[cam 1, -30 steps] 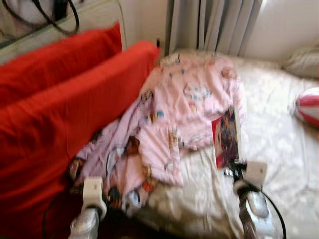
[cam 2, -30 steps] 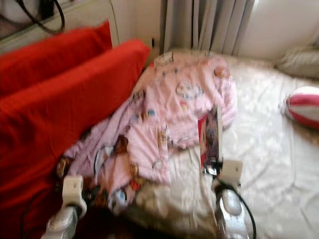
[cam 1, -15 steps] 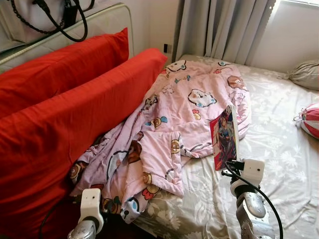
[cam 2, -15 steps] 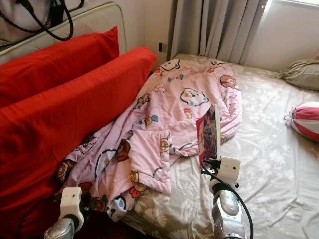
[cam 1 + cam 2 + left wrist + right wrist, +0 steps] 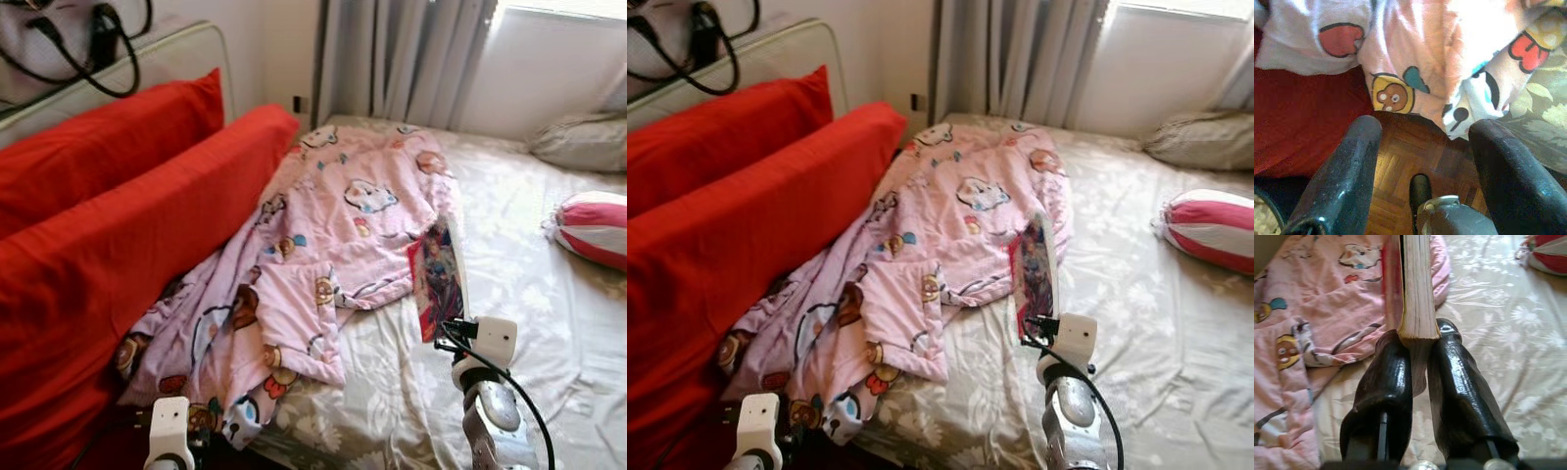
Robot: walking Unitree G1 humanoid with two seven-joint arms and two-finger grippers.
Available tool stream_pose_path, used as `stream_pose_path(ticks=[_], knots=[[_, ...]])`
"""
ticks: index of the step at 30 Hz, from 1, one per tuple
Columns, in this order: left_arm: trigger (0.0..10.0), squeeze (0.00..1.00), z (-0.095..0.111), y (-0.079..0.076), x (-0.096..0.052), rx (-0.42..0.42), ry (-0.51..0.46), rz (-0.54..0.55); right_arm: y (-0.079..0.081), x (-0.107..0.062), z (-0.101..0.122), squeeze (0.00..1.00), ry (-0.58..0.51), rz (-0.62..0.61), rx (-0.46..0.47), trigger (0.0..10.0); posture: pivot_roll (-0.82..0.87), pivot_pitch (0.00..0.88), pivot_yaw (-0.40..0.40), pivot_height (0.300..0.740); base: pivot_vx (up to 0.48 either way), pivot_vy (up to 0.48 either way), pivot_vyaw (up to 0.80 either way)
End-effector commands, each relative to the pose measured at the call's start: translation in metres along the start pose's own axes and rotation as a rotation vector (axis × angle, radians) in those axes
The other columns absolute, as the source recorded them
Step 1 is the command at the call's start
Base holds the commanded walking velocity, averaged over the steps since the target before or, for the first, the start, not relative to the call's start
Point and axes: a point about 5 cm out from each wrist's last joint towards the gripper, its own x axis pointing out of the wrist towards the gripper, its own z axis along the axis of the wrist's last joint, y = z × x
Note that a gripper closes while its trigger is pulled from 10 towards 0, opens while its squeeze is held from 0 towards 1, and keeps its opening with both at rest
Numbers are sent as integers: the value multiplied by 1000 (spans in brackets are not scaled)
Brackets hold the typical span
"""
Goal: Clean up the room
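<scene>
My right pincer (image 5: 1419,367) is pinching a book (image 5: 438,279) by its lower end, one finger on each cover, page block between them. The book stands upright on edge above the bed (image 5: 549,294), long axis running up and away from the pincer, top end pointing toward the curtains (image 5: 402,54). Its fore-edge faces my wrist camera: cream pages, yellowed at the bottom corner. The cover is red with a dark, busy illustration in blues and purples; I can't read any text. The book is held just beside the right edge of the pink cartoon-print blanket (image 5: 323,255), over the floral bedsheet.

Relative to the blanket: two red cushions (image 5: 127,225) lie along its left side, against the headboard. A red-and-white striped pillow (image 5: 593,227) sits well to its right, with a grey-beige pillow (image 5: 578,142) beyond that, near the window wall. A black-strapped bag (image 5: 59,44) sits on top of the headboard.

My left pincer (image 5: 1422,166) is spread apart, gripping nothing, low by the blanket's near corner where it hangs off the bed. Wood parquet floor (image 5: 1405,161) shows between the fingers.
</scene>
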Motion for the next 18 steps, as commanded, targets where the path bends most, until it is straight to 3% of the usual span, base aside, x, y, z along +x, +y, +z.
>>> stream_pose_path(ticks=[1,14,18], knots=[[10000,0,-7,0,-2,12,26,0,0,3,8,0,-35,-2,7,10000,84,0,-63,740,0,-307,-769],[10000,0,-8,-1,-2,21,31,-7,0,2,7,0,-40,-11,9,10000,85,0,-63,740,0,-354,-768],[10000,0,-9,-1,-3,24,35,-8,-1,2,6,0,-40,-24,-2,10000,86,0,-63,740,0,-371,0]])
